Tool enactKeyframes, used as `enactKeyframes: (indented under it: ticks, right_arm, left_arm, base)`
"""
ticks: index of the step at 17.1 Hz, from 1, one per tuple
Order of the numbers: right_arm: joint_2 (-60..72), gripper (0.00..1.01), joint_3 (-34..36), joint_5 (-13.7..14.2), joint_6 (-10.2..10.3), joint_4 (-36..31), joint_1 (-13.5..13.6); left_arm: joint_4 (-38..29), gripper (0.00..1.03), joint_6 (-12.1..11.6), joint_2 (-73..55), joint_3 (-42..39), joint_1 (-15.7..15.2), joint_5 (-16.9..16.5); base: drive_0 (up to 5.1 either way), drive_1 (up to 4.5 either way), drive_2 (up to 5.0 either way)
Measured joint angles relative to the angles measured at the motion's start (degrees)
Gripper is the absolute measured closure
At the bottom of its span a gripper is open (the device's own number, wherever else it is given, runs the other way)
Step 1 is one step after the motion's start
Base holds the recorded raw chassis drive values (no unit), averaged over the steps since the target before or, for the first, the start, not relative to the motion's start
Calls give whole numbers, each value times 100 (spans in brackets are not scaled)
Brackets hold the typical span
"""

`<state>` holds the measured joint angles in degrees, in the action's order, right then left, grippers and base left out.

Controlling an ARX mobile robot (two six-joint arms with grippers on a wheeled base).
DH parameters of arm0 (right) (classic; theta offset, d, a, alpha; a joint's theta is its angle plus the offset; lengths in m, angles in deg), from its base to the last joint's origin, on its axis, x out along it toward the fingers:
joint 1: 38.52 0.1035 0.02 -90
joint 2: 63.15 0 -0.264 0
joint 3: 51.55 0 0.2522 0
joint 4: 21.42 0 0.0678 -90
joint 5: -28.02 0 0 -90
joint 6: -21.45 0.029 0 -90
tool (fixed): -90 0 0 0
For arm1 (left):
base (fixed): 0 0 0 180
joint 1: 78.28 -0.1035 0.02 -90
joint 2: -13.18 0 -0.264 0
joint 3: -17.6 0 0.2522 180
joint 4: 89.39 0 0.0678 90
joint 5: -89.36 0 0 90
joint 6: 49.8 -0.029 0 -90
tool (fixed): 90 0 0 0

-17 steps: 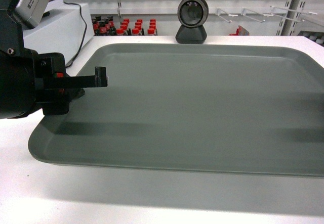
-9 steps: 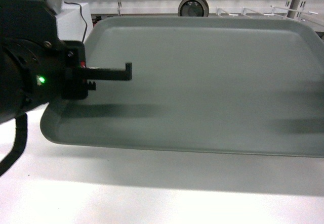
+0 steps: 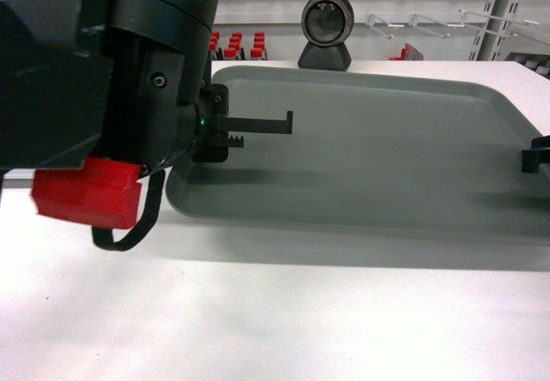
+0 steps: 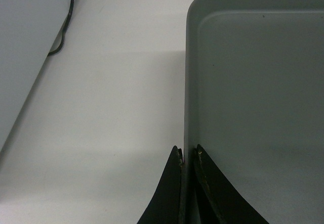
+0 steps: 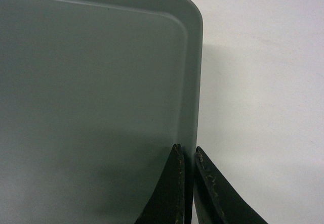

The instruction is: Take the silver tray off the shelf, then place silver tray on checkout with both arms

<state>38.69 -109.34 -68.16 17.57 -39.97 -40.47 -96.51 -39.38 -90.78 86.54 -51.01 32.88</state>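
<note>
The wide flat white bench of the checkout lies under the large matte grey metal tray with rounded corners and a low rim, which casts a broad shadow and so probably hangs just above the surface, though contact cannot be ruled out. It is far too wide for one claw, hence a grip on each short side. The left claw is pinched narrow on the left rim, one finger inside and one outside, and the right claw clamps the right rim likewise, keeping the tray level for setting down.
</note>
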Motion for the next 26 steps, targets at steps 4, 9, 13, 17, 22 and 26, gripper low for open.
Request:
enactKeyframes:
  ticks: [4,9,13,17,22,26]
  right_arm:
    - [732,99,-911,57,-236,282,9]
    - [960,99,-1193,339,-446,522,122]
    - [955,99,-1134,586,-407,798,129]
    - [933,65,-1126,938,-588,651,66]
    - [249,6,-973,415,-457,131,7]
    - [-881,3,-509,-142,-72,-146,149]
  left_arm:
    - [470,100,203,-645,732,-192,-162]
    - [734,100,404,-997,981,-238,-212]
    - [258,91,70,-1180,984,-238,-192]
    - [101,52,-44,-1102,984,-361,317]
    - [-68,4,-48,-144,691,-225,258]
    - [-114,5,79,1187,74,-645,280]
  base:
    - [0,0,0]
    - [0,0,0]
    - [0,0,0]
    - [0,0,0]
    - [0,0,0]
    - [0,0,0]
